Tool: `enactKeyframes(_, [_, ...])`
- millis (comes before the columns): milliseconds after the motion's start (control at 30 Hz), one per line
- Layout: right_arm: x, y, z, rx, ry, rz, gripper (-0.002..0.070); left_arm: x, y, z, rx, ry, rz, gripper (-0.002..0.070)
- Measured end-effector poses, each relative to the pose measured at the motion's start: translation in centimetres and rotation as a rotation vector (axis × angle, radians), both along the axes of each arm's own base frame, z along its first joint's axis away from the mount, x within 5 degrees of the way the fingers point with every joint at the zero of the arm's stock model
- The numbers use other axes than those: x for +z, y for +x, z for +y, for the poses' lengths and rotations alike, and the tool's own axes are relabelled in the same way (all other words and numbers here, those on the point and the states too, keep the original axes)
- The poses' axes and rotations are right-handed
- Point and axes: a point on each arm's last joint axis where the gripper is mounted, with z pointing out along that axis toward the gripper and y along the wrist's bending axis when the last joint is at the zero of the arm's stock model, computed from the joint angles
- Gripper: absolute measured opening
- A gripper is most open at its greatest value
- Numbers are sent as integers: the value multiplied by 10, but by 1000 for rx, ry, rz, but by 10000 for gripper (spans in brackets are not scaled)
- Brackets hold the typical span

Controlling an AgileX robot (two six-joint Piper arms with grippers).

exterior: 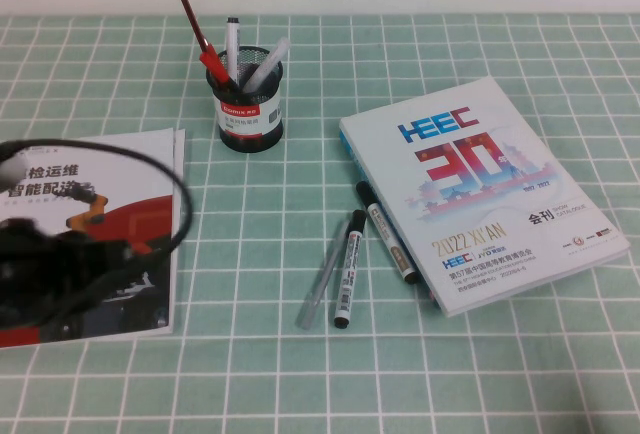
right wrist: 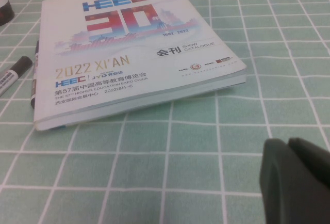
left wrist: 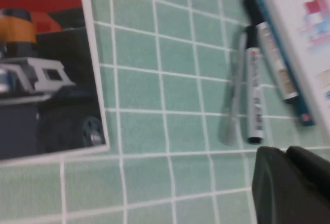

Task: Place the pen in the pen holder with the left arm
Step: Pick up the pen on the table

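Nearest the high camera sat the left arm [exterior: 50, 264], a dark, blurred bulk with a loose black cable looping over the red-and-white brochure [exterior: 120, 184] on the robot's left side of the green grid-patterned table [exterior: 300, 374]. Only a black edge of the left gripper [left wrist: 291, 182] showed in its wrist view, above the table near the pens; whether its fingers were open or closed could not be told. The right gripper [right wrist: 296, 180] likewise showed only as a dark corner in its own wrist view, over the table near the white catalogue [exterior: 480, 184]; its state could not be told either.

The pen [exterior: 324, 274] lay flat on the table between brochure and catalogue. It was slim, translucent and grey-clear, thinner than its neighbours. Just beside it, on the side toward the catalogue, lay a white-barrelled marker [exterior: 348, 269] with a black cap, roughly parallel. A second marker [exterior: 387, 233] rested against the catalogue's near edge.

The pen holder [exterior: 249, 102], a small black mesh cup with a white label under a red strip, stood upright farther back, well apart from the pen. It held a red pen [exterior: 200, 39] and two pale pens, all leaning.
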Motion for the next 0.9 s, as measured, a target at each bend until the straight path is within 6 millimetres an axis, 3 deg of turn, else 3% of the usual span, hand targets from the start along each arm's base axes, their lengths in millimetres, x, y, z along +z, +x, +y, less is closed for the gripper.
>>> enactKeyframes(167, [0, 0, 0, 0, 0, 0, -20, -19, 35, -30, -115, 76, 84, 0])
enactKeyframes(400, [0, 0, 0, 0, 0, 0, -20, -27, 83, -96, -268, 184, 162, 0])
enactKeyframes(700, [0, 0, 0, 0, 0, 0, -20, -31, 122, -169, -407, 432, 194, 0])
enactKeyframes(900, [0, 0, 0, 0, 0, 0, -20, -45, 140, -195, -484, 576, 251, 0])
